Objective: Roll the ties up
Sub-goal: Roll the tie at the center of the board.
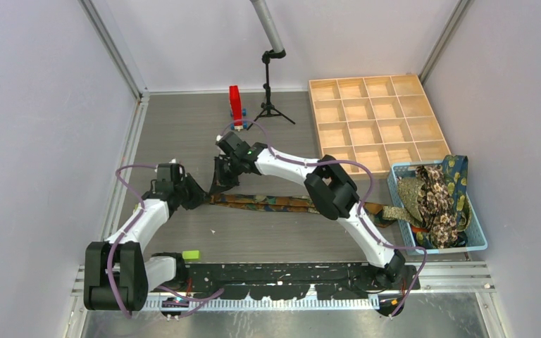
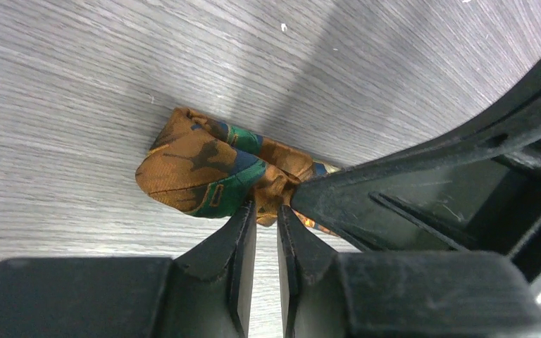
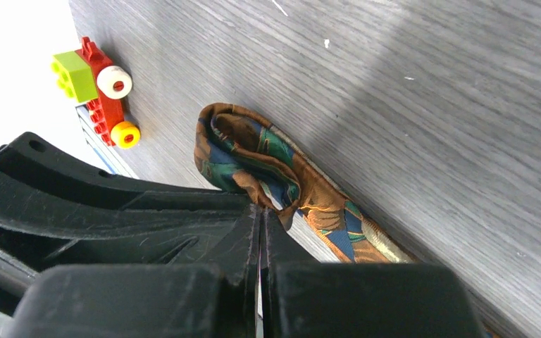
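One tie (image 1: 275, 202), orange-brown with teal and blue patches, lies stretched across the table from the middle toward the basket. Its left end (image 2: 197, 165) is folded over into a small loose roll. My left gripper (image 2: 266, 211) pinches the bunched fabric at that roll, its jaws nearly together. My right gripper (image 3: 262, 213) is shut on a fold of the same roll (image 3: 253, 151) from the other side. In the top view the left gripper (image 1: 203, 197) and the right gripper (image 1: 224, 182) meet tip to tip over the tie's end. Several more ties (image 1: 433, 197) are heaped in the basket.
A light blue basket (image 1: 475, 243) stands at the right edge. A wooden compartment tray (image 1: 377, 123) lies at the back right. A red block stand (image 1: 235, 105) and a small tripod (image 1: 271, 91) stand at the back. A brick toy (image 3: 98, 84) sits near the front rail.
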Controlling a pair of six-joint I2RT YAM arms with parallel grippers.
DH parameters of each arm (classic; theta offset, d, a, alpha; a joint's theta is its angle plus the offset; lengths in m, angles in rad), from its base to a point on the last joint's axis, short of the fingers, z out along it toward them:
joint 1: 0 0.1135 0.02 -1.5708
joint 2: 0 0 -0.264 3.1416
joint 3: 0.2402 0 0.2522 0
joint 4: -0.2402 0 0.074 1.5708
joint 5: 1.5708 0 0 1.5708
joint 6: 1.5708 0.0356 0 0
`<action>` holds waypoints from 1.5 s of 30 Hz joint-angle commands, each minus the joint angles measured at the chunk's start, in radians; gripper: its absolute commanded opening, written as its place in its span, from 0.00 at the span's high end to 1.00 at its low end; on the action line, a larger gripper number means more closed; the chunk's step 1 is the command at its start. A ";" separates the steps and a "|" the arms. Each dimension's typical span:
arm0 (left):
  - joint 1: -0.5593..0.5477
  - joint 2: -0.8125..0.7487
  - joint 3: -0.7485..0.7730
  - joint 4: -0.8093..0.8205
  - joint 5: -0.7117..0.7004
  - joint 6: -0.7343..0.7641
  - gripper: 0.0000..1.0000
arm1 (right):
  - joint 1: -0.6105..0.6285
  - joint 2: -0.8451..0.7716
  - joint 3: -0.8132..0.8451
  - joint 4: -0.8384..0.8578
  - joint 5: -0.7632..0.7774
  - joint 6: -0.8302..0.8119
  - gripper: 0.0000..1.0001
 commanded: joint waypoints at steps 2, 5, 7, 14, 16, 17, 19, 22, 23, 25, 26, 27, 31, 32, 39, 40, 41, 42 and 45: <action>-0.002 -0.034 0.070 0.012 0.043 -0.001 0.80 | 0.013 0.021 0.007 0.036 -0.024 0.017 1.00; -0.002 -0.052 0.087 -0.008 0.034 0.011 0.77 | 0.012 0.028 0.014 0.036 -0.024 0.018 1.00; -0.002 -0.066 0.107 -0.043 -0.013 0.025 0.76 | 0.013 0.031 0.018 0.035 -0.024 0.017 1.00; -0.001 -0.069 0.134 -0.150 -0.191 0.033 0.82 | 0.013 0.036 0.033 0.027 -0.021 0.012 1.00; -0.001 -0.061 0.118 -0.126 -0.175 0.029 0.82 | 0.013 0.037 0.040 0.020 -0.020 0.007 1.00; -0.001 -0.048 0.114 -0.118 -0.167 0.028 0.82 | 0.012 0.039 0.044 0.015 -0.019 0.005 1.00; -0.001 -0.018 0.115 -0.115 -0.161 0.030 0.83 | 0.011 0.039 0.054 0.006 -0.016 0.000 1.00; -0.001 0.031 0.124 -0.113 -0.164 0.039 0.83 | 0.010 0.040 0.066 -0.005 -0.014 -0.006 1.00; -0.001 0.045 0.125 -0.109 -0.166 0.042 0.83 | 0.009 0.038 0.068 -0.007 -0.012 -0.008 1.00; 0.000 0.072 0.127 -0.101 -0.177 0.043 0.83 | 0.007 0.036 0.071 -0.012 -0.011 -0.011 1.00; 0.001 0.085 0.128 -0.099 -0.183 0.045 0.84 | 0.006 0.034 0.073 -0.015 -0.010 -0.012 1.00; 0.001 0.098 0.129 -0.097 -0.191 0.048 0.84 | 0.005 0.033 0.073 -0.015 -0.008 -0.013 1.00; 0.010 0.135 0.131 -0.084 -0.204 0.053 0.84 | 0.001 0.021 0.078 -0.024 -0.005 -0.017 1.00; 0.015 0.140 0.132 -0.079 -0.206 0.052 0.84 | 0.001 0.017 0.079 -0.030 -0.003 -0.019 1.00; 0.060 0.168 0.147 -0.066 -0.185 0.050 0.85 | 0.005 -0.050 0.006 -0.016 0.011 -0.034 0.71; 0.064 0.172 0.149 -0.065 -0.181 0.050 0.85 | 0.008 -0.059 -0.014 -0.005 0.013 -0.033 0.66; 0.068 0.175 0.151 -0.063 -0.178 0.051 0.85 | 0.009 -0.066 -0.032 0.004 0.014 -0.034 0.63; 0.070 0.177 0.152 -0.062 -0.174 0.050 0.85 | 0.011 -0.071 -0.044 0.010 0.016 -0.033 0.62; 0.076 0.185 0.149 -0.054 -0.163 0.045 0.85 | 0.014 -0.070 -0.052 0.016 0.015 -0.032 0.61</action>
